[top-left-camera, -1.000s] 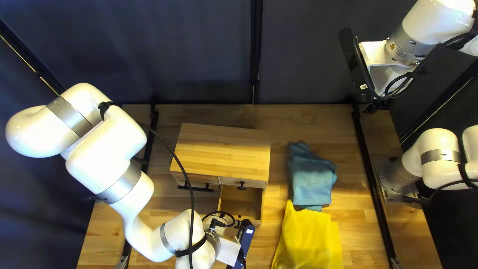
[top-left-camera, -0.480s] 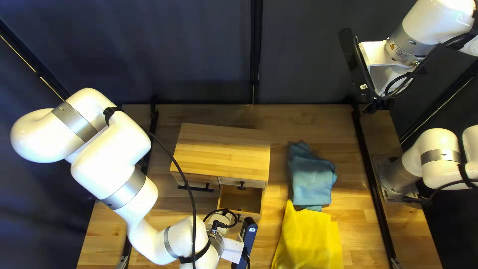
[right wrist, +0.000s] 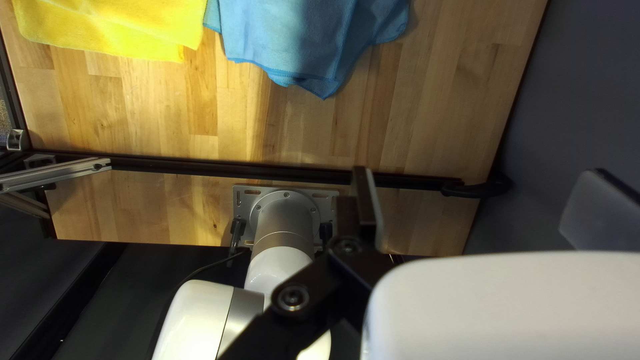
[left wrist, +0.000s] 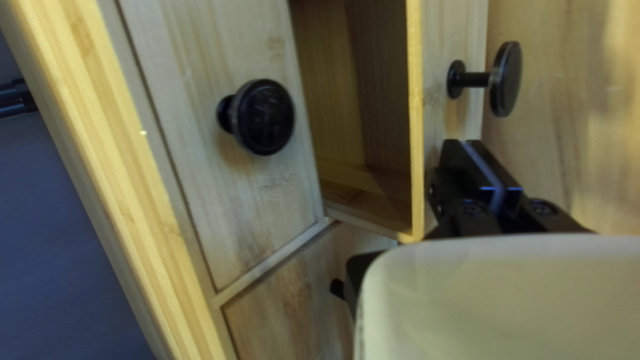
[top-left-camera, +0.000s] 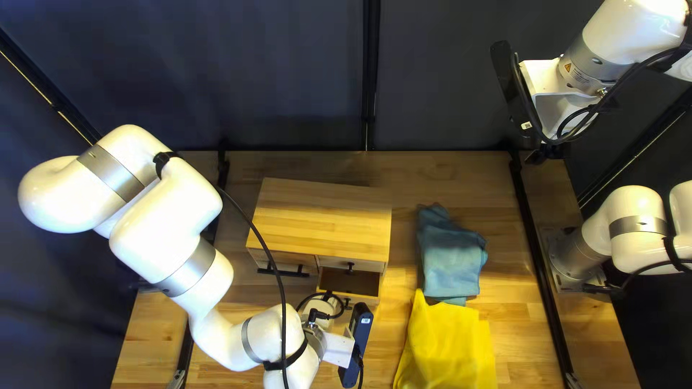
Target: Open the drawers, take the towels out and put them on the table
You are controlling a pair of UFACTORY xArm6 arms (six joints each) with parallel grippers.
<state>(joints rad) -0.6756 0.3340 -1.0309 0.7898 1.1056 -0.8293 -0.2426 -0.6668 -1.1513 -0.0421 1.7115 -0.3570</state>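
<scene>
A wooden drawer chest [top-left-camera: 324, 221] stands mid-table. Its lower right drawer [top-left-camera: 348, 282] is out a little, and the part of its inside [left wrist: 360, 125] that shows is bare wood. My left gripper [top-left-camera: 359, 314] [left wrist: 475, 150] is shut on nothing, its tip against that drawer's front just beside the black knob [left wrist: 500, 77]. A blue towel [top-left-camera: 451, 254] [right wrist: 310, 40] and a yellow towel [top-left-camera: 446, 346] [right wrist: 110, 22] lie on the table right of the chest. My right gripper [top-left-camera: 513, 92] [right wrist: 470, 205] hangs open and empty, high over the table's right edge.
The drawer above the open one is closed, with a round black knob [left wrist: 255, 117]. A long black handle [top-left-camera: 281, 272] is on the chest's left drawer. My right arm's base [right wrist: 285, 220] is bolted beyond a black rail [right wrist: 250, 170] at the table's right edge.
The lower right drawer has slid part of the way back into the chest, with my left gripper moving toward the chest against its front. The right arm and both towels have not moved.
</scene>
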